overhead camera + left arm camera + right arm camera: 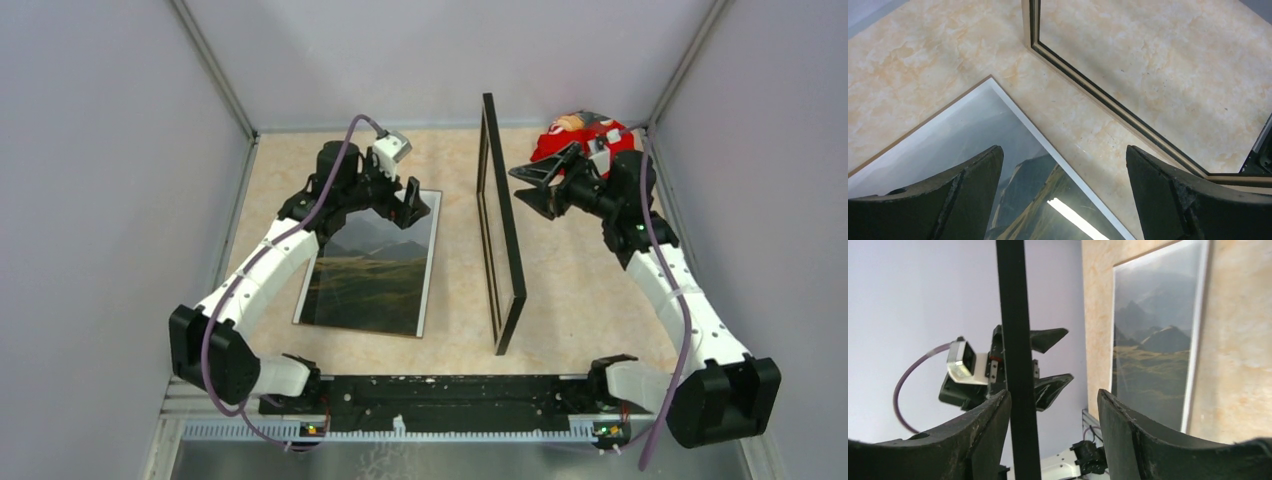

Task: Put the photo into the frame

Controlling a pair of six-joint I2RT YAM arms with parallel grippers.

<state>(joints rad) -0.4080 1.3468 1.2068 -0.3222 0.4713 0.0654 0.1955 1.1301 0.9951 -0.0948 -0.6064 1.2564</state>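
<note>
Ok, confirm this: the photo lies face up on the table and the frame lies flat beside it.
Wrong on the frame: it stands on edge beside the photo, not flat; the top external view shows it. The rest holds.

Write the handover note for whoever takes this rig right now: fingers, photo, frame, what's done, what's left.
Left gripper: fingers open, holding nothing, hovering above a far corner of the photo.
Right gripper: fingers open, one bar of the frame just beyond their tips, not clamped.
Photo: flat on the table, picture side up, left of the frame and apart from it.
Frame: standing on its long edge mid-table, empty.
Done: nothing seated yet.
Left: probably lay the frame flat, then get the photo into it.
</note>
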